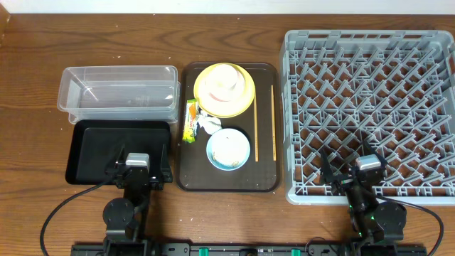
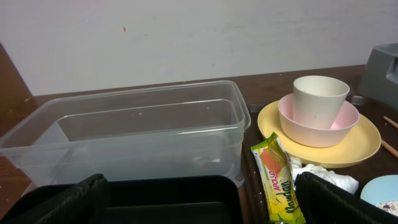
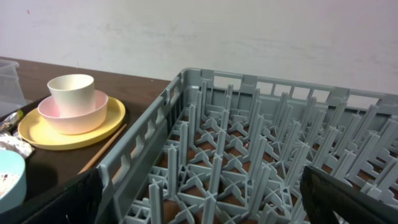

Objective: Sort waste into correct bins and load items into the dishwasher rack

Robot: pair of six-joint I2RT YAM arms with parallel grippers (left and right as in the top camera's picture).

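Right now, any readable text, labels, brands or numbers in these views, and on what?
"APOLLO": on the snack wrapper, in the left wrist view.
Larger script word below it: partly cut off at the frame edge, not readable.
Same wrapper from overhead: print too small to read.
No other text visible.

Yellow plate (image 2: 367, 140), pale pink bowl (image 2: 314, 130), white cup (image 2: 320, 99), light blue bowl (image 1: 212, 156), grey grid-patterned rack (image 1: 370, 37), black tray (image 1: 99, 153).
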